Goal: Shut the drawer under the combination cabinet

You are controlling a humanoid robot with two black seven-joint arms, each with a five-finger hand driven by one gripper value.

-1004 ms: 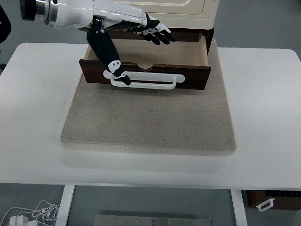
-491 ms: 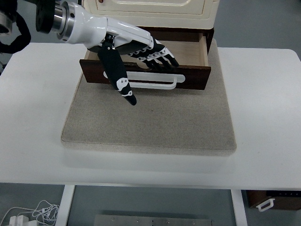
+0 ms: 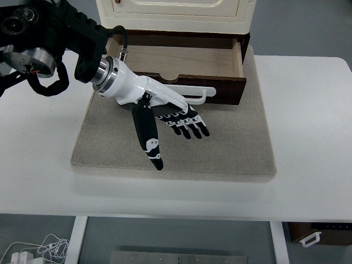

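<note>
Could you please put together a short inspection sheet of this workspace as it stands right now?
Surface: white table, bare apart from a grey mat under the cabinet.
Job's things: cream combination cabinet at the mat's far edge; its dark wooden drawer is pulled open and shows no contents; white handle on the drawer front.
Clutter: nothing seen on the table.
Hands: left hand over the mat in front of the drawer, fingers spread, holding nothing; right hand not in view.
Cables: black cables on the left arm; white cable and plug on the floor.
Surroundings: grey floor; another dark drawer-like piece with a white handle below the table at lower right.
</note>
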